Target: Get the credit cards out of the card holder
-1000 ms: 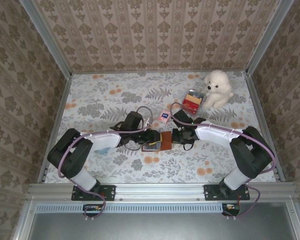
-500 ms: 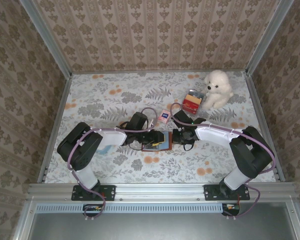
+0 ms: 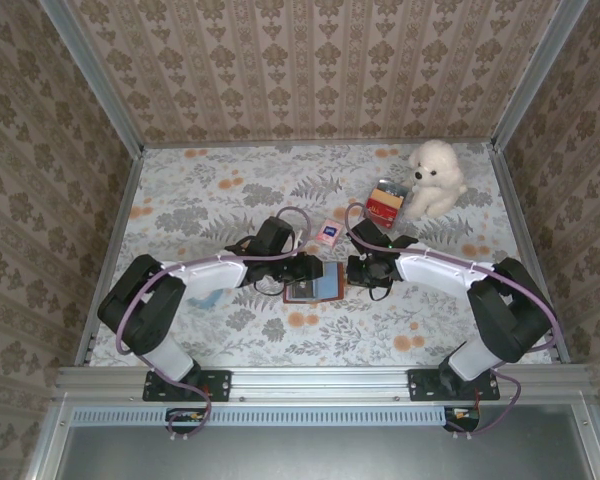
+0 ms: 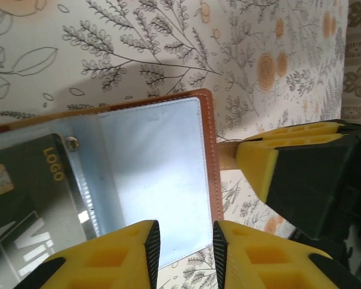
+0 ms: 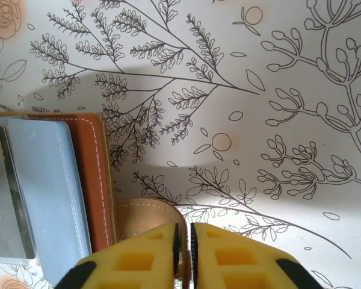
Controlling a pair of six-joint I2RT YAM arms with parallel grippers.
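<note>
**dan:** Top cam first, what's lying around? I see a white plush dog in the far right corner with a red box just beside it. There's also a small pink packet nearer the middle of the floral table.

**kai:** Yep. Dog and box sit well apart from the action, and the packet is just beyond the arms. The card holder lies open mid-table. The left gripper is over its far edge and hides part of it, and the right gripper is beside its right edge.

**dan:** Left wrist cam: brown leather rim, clear plastic sleeves, and a dark card marked "LOGO" tucked in a sleeve on the left. The left fingers are a bit apart, straddling the sleeve's near edge, not pinching it as far as I can see.

**kai:** Right wrist cam: its fingers are squeezed almost together on the holder's brown strap, with just a sliver of gap. The holder is flat on the table at the left, with the card showing grey.
</note>
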